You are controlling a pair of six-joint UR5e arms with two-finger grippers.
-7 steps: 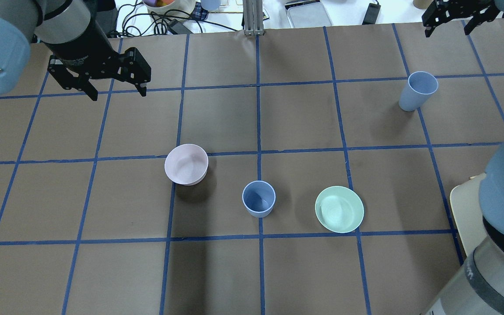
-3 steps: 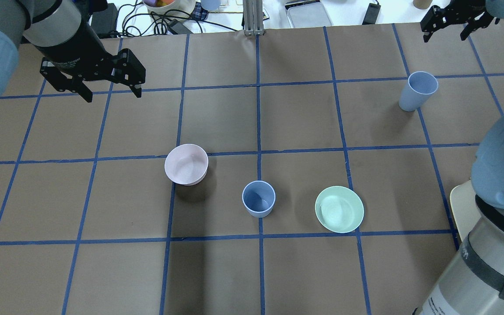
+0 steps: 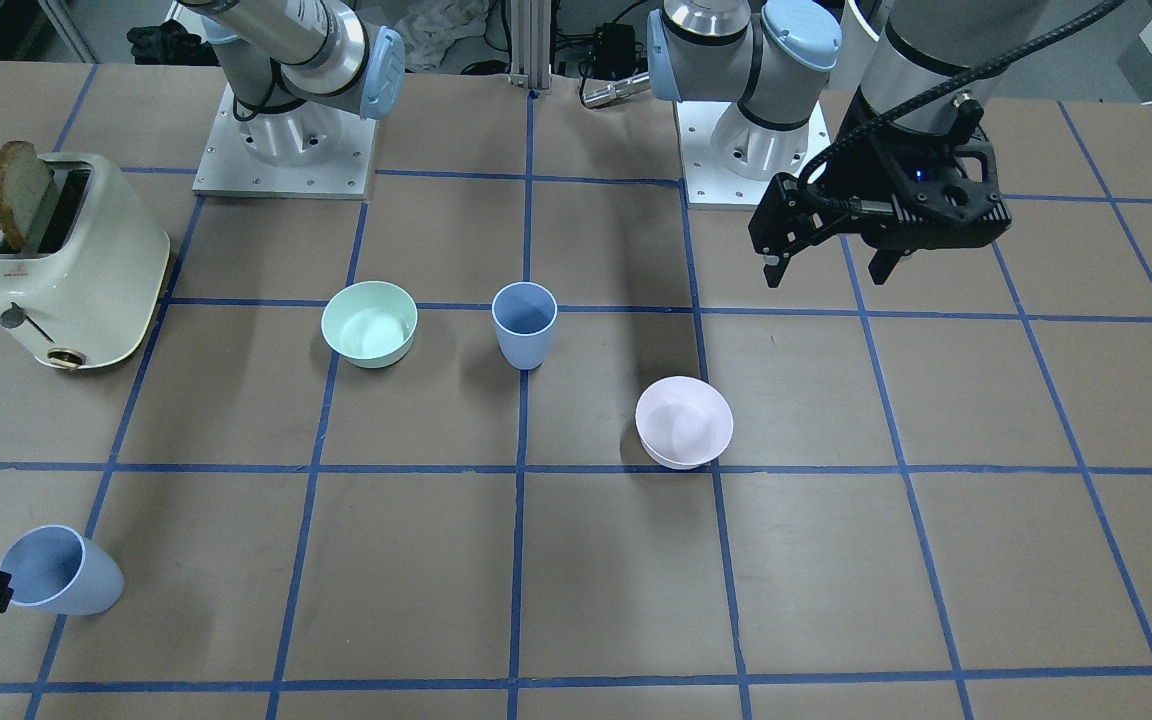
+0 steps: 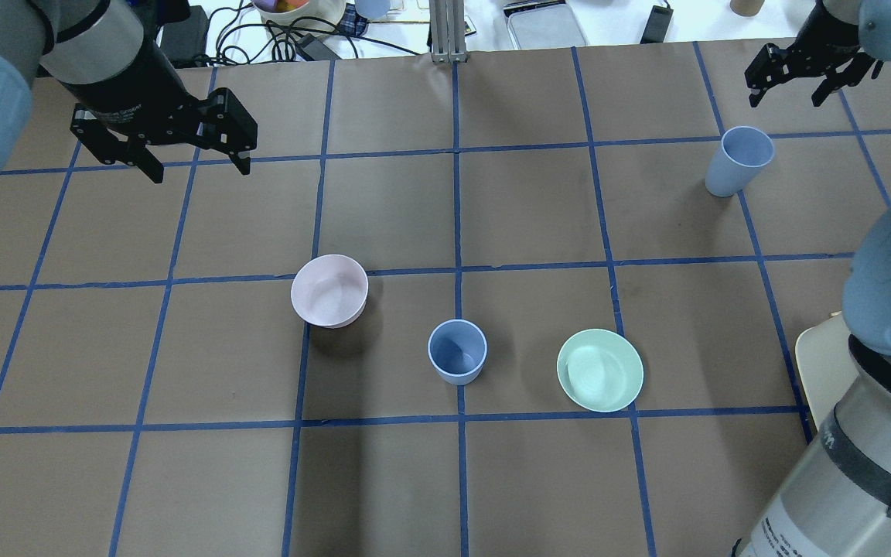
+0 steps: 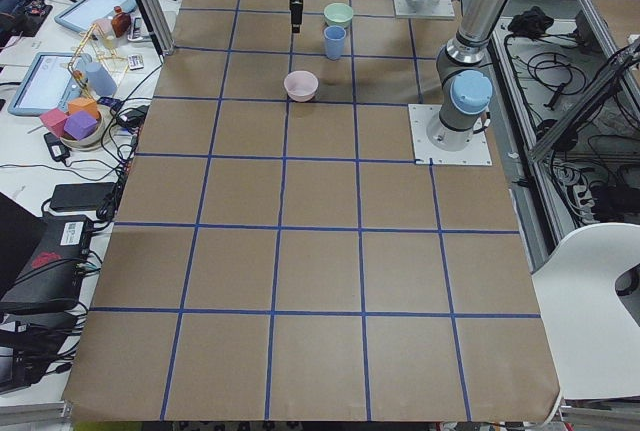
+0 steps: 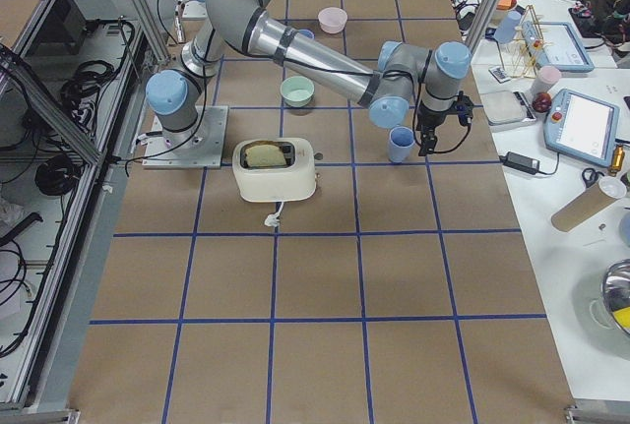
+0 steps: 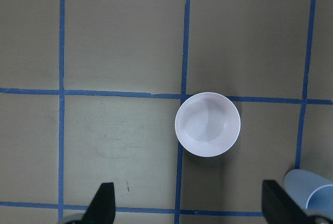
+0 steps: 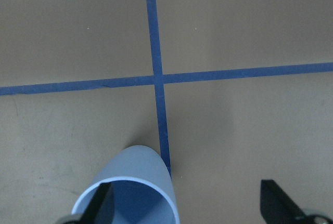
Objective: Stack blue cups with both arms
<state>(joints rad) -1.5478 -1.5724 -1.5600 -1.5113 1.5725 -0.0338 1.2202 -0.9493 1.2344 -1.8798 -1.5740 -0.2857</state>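
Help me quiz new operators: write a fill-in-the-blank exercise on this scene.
The middle blue cup stands between the pink bowl and the ____ bowl.
The left gripper has its jaws ____.
A slice of bread stands in the ____.
Missing words: green; open; toaster.

The table [image 4: 384,495] is covered in brown paper, divided into squares by blue tape lines [image 4: 457,232]. Three vessels stand open side up around its middle, each apart from the others: a pink bowl [image 4: 329,290], a blue cup [image 4: 457,352] on a tape line, and a mint-green bowl [image 4: 600,370]. A second blue cup [image 4: 738,161] stands toward the operators' edge — apparently upright. Along the robot's edge sit a cream toaster [image 3: 71,265], the right arm's base plate [image 3: 226,175] and the left arm's base plate [image 3: 706,185].
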